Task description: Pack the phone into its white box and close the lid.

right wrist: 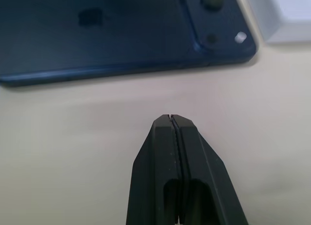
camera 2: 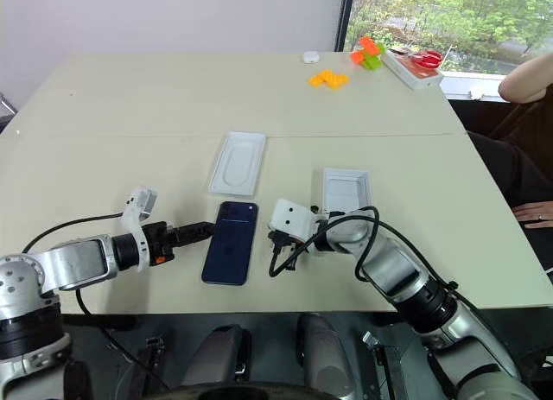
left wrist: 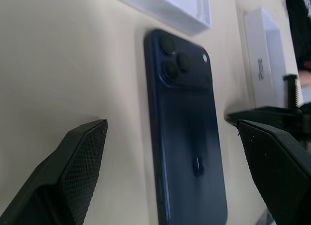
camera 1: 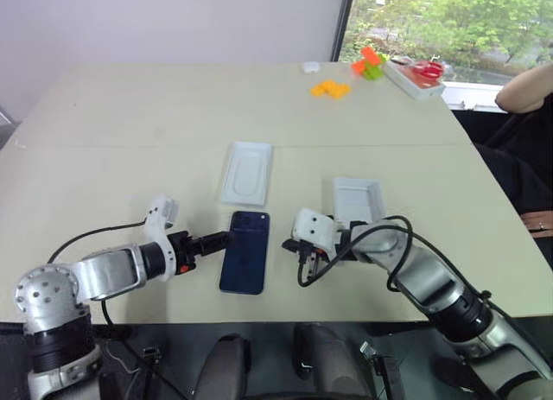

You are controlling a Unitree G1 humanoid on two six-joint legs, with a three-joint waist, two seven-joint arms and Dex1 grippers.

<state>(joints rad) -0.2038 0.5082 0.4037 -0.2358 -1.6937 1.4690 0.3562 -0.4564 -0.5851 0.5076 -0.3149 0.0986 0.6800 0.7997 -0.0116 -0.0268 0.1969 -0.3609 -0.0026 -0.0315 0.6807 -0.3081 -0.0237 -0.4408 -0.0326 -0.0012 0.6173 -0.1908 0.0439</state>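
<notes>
Left gripper [camera 1: 223,238]: lay low over the table's near edge, its black fingers [left wrist: 73,171] spread wide and holding nothing, tips just beside the phone's left long edge.
Phone [camera 1: 244,251]: rested flat on the table [camera 1: 130,132] with its glossy back up, between the two grippers, camera cluster at the far end.
Lid [camera 1: 246,173]: white piece with raised sides and an oval recess, lay just beyond the phone's far end, apart from it.
Right gripper [right wrist: 173,125]: fingers pressed together on nothing, just above bare table near the phone's right long edge, not touching it.
White box [camera 1: 356,200]: shallow tray with a raised rim, sat open and unfilled just behind the right wrist, to the right of the phone.
Far right corner: yellow blocks [camera 1: 330,89], orange and green pieces [camera 1: 369,64], and a white box with something red in it [camera 1: 415,79] lay well apart from the phone.
Person: an arm [camera 1: 523,89] showed at the right edge beyond the table.
</notes>
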